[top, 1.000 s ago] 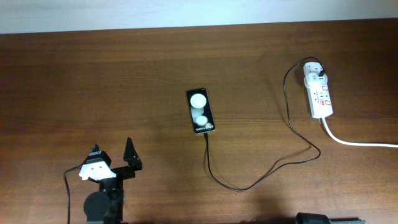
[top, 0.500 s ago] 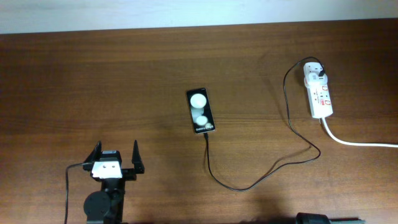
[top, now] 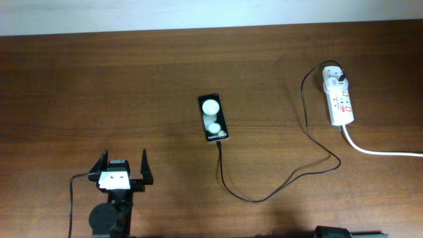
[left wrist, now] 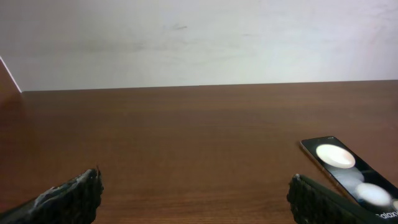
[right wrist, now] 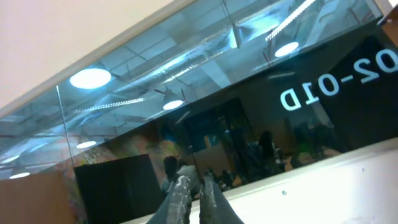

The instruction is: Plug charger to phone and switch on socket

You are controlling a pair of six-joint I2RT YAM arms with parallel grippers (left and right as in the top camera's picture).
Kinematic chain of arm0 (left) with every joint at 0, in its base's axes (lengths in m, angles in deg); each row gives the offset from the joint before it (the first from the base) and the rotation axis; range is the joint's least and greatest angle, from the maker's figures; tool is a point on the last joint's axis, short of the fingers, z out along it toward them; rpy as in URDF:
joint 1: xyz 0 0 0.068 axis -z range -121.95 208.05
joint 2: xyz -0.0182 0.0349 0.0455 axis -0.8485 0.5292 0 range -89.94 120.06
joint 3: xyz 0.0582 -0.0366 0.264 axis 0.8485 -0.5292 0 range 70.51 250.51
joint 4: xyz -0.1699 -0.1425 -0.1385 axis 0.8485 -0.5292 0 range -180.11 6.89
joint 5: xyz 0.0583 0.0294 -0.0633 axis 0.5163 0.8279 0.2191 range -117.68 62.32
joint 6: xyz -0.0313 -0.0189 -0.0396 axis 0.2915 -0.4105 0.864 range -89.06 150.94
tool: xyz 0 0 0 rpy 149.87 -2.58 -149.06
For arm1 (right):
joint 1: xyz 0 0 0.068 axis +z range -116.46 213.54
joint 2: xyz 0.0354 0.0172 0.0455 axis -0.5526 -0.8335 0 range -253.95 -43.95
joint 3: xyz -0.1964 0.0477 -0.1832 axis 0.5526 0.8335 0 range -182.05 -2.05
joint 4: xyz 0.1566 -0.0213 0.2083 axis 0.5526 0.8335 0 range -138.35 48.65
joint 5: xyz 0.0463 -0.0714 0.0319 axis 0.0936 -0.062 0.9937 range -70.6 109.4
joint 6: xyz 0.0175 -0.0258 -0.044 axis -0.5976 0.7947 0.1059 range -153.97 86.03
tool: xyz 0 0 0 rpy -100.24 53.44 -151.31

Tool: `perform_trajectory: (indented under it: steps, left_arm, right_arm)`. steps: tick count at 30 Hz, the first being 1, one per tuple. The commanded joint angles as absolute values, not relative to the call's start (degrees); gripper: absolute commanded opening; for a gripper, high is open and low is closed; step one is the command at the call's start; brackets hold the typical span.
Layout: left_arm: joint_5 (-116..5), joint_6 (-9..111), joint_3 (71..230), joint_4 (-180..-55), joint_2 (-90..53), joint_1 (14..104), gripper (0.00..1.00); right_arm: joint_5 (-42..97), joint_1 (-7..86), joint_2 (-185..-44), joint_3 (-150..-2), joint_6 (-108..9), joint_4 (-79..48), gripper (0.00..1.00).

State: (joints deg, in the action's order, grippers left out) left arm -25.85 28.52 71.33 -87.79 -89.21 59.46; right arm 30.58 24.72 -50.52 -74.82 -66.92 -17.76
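At the near left of the dark brown wooden bench (top: 79, 79), the left claw (top: 123, 158) hovers with its two black fingers (left wrist: 65, 200) spread wide and nothing between them. To its right, near the bench's middle and well apart from that claw, the small flat black rectangular phone (top: 213, 118) lies flat, two white round spots on its upper face. The long thin black charger cable (top: 254, 199) meets the phone's near short edge; how firmly it sits there is too small to tell. It loops toward the bench front, then climbs right to its white plug adapter (top: 336, 77). The adapter is seated in the far end of the narrow white socket strip (top: 340, 104) with small red marks. A thick white cord (top: 380, 152) leaves the strip's near end rightward. The right claw (right wrist: 196, 186), seen only from its own wrist, points up at a glass panel (right wrist: 249, 93), fingers almost pressed together and pinching nothing.
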Motion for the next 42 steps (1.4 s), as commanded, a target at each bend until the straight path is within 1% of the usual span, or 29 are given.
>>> perform_trajectory:
  steps: [1,3,4,6,7,8,9,19,25,28,30,33,38,42]
  left_arm:
    - [-26.86,27.6,71.04,-87.93,-89.6,59.0,0.99]
    - [-26.86,27.6,71.04,-87.93,-89.6,59.0,0.99]
    - [-26.86,27.6,71.04,-87.93,-89.6,59.0,0.99]
    - [-26.86,27.6,71.04,-87.93,-89.6,59.0,0.99]
    - [-26.86,27.6,71.04,-87.93,-89.6,59.0,0.99]
    - [-26.86,27.6,71.04,-87.93,-89.6,59.0,0.99]
    - [-26.86,27.6,71.04,-87.93,-89.6,59.0,0.99]
    - [-26.86,27.6,71.04,-87.93,-89.6,59.0,0.99]
    - [-26.86,27.6,71.04,-87.93,-89.6,59.0,0.99]
    - [-26.86,27.6,71.04,-87.93,-89.6,59.0,0.99]
    - [-26.86,27.6,71.04,-87.93,-89.6,59.0,0.99]
    - [-26.86,27.6,71.04,-87.93,-89.6,59.0,0.99]
    - [-26.86,27.6,71.04,-87.93,-89.6,59.0,0.99]
    - [-26.86,27.6,71.04,-87.93,-89.6,59.0,0.99]
  right_arm:
    - [29.68,24.5,-49.93,-74.47,-67.23,-17.45,0.14]
    - [29.95,24.53,-49.93,-74.47,-67.25,-16.03,0.16]
    - [30.19,24.53,-49.93,-74.47,-67.23,-15.01,0.2]
    - [31.59,24.53,-49.93,-74.47,-67.25,-11.29,0.33]
    - [32.15,24.53,-49.93,-74.47,-67.25,-9.65,0.38]
    - [32.87,24.53,-49.93,-74.47,-67.25,-6.94,0.89]
    - [32.87,24.53,-49.93,-74.47,-67.25,-5.43,0.99]
    - [32.63,24.53,-49.93,-73.59,-67.25,12.56,0.99]
    - [32.28,24.48,-49.93,-66.56,-67.23,11.46,0.98]
    - [32.31,24.48,-49.93,-61.68,-67.23,7.81,0.99]
    - [32.46,24.48,-49.93,-57.68,-67.18,2.46,0.99]
    - [32.53,24.48,-49.93,-51.87,-63.1,-6.02,0.99]
    - [32.7,24.48,-49.93,-41.77,-59.62,-16.49,0.99]
    - [32.7,24.48,-49.93,-33.25,-59.67,-24.45,0.99]
